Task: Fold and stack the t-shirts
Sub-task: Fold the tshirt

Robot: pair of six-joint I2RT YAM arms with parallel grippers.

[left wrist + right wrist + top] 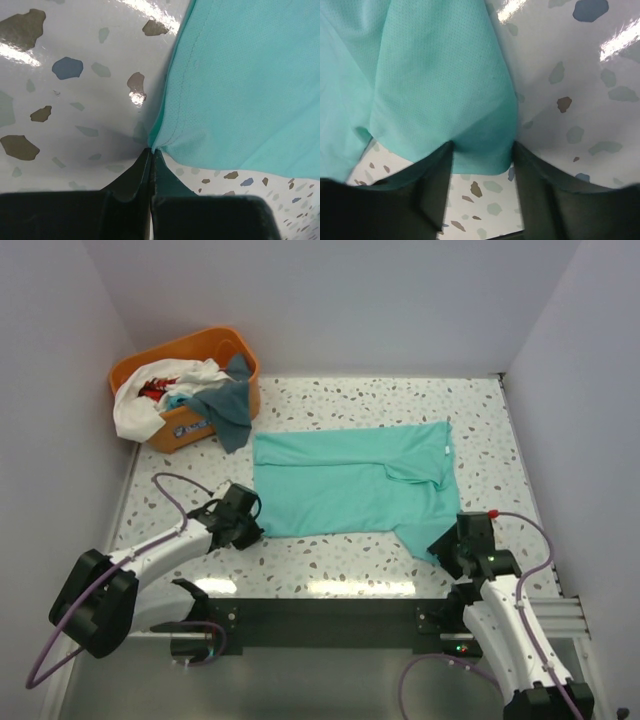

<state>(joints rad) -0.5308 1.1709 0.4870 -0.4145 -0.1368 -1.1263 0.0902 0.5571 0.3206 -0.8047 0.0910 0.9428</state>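
1. Table (330,570) – speckled terrazzo-pattern surface, with both arm bases at its near edge.
2. Turquoise t-shirt (340,485) – lies spread flat across the middle of the table, long side running left to right. Its near-left corner sits toward the near-left part of the surface. A flap at its right end reaches toward the near-right corner. The right end shows overlapping layers and creases.
3. Orange basket (215,340) – stands at the far-left corner, close to the spread shirt. A white t-shirt (135,410) is draped over its left rim and a dark teal-grey t-shirt (230,410) hangs over its near-right rim onto the table. A scrap of red cloth (152,390) shows inside – the garment type cannot be told.
4. Left gripper (151,152) – at the shirt's near-left corner, low to the table. Jaws are clenched together, pinching the hemmed edge of the cloth, which puckers at the tips.
5. Right gripper (482,150) – at the flap near the near-right corner. Jaws stand spread apart. A fold of turquoise cloth lies between the 2 fingers, unpinched.
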